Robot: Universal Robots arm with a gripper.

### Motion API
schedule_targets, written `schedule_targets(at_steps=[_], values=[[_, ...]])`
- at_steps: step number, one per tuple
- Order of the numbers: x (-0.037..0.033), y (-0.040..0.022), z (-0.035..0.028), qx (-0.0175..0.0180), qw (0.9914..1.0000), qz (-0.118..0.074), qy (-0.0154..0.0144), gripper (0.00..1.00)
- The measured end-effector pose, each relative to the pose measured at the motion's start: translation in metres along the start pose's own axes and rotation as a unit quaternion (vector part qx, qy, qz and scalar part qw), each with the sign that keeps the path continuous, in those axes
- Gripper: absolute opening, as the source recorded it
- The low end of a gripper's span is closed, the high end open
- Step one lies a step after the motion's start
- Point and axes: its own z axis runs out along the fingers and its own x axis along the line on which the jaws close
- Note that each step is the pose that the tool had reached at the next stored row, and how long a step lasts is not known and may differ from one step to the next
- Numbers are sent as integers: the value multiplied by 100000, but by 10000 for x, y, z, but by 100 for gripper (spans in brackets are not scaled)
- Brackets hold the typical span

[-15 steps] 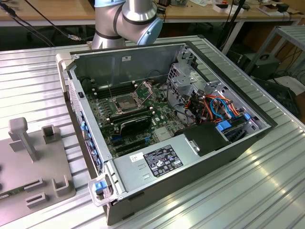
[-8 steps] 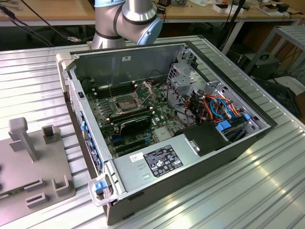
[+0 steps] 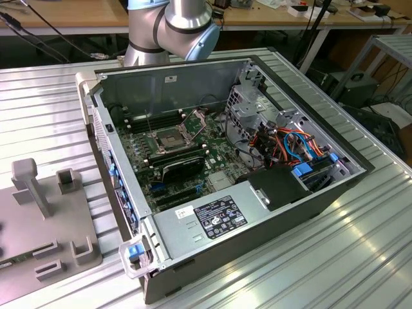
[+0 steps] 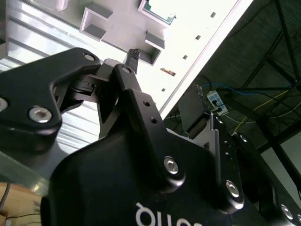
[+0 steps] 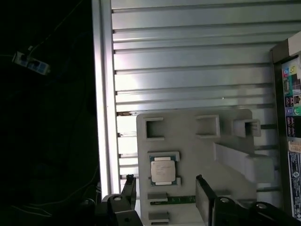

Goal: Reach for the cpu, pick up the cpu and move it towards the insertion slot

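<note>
In the first wrist view the cpu (image 5: 163,170), a pale silver square chip, lies in a shallow pocket of a grey fixture plate (image 5: 197,146). My gripper (image 5: 166,192) hangs over the plate just short of the chip, open, with its two dark fingers spread wider than the chip and nothing between them. The second wrist view shows one dark fingertip (image 4: 133,55) over the same plate, with a corner of the cpu (image 4: 160,10) beyond it. The insertion slot (image 3: 168,139), a silver-framed socket with its bracket raised, sits on the green motherboard inside the open computer case in the exterior view.
The grey fixture plate (image 3: 38,225) with upright posts lies at the exterior view's left of the case (image 3: 212,77). In the case are a labelled black block (image 3: 219,219) and orange and blue cables (image 3: 290,145). A green strip (image 5: 171,200) lies by the chip. The ribbed table's edge (image 5: 101,117) runs close by.
</note>
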Motion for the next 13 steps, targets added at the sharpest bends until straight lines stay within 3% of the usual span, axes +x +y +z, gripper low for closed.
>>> schedule_targets(at_steps=[13], values=[[-4, -60, 252, -4, 100000, 17, 23, 62]])
